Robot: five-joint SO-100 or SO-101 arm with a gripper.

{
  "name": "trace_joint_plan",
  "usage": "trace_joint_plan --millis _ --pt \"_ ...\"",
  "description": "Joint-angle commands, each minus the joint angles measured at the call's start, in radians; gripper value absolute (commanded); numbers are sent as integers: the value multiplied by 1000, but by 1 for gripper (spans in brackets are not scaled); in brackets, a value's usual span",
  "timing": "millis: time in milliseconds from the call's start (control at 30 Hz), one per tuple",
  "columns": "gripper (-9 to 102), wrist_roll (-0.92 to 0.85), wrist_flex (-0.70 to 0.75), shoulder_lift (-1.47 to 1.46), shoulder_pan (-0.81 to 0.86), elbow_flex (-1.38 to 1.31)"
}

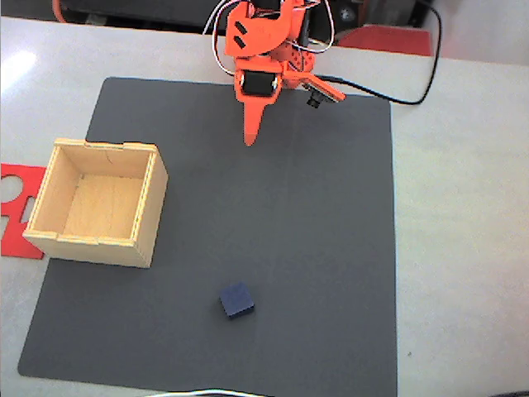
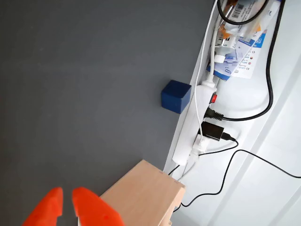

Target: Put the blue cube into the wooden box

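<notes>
**Blue cube sits alone on the mat, orange gripper nearly closed and empty**

In the fixed view the blue cube (image 1: 236, 300) rests on the dark grey mat (image 1: 314, 231), toward its near edge and a little left of centre, tilted slightly relative to the mat's sides. The wooden box (image 1: 99, 203) stands on the mat's left side, open at the top, its outer left corner overhanging the mat edge and partly covering a flat red cut-out piece (image 1: 18, 207) on the white table (image 1: 463, 248). Cube and box are well apart, the cube lower and to the right of the box.

The orange gripper (image 1: 250, 139) hangs at the far side of the mat, pointing down, well apart from both cube and box. In the wrist view its two orange fingertips (image 2: 54, 202) stand with only a thin gap between them, so the gripper (image 2: 67, 203) is all but clenched with nothing held.

In the wrist view the cube (image 2: 176, 96) lies near the mat's edge, just beside a white power strip (image 2: 195, 122) with black plugs and cables, and a corner of the box (image 2: 146, 193) shows at the bottom
</notes>
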Motion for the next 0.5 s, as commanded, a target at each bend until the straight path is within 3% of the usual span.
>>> trace_joint_plan --millis 0,467 --pt "0 -28 -2 15 -29 -3" --pt "0 -35 0 15 -35 -3"
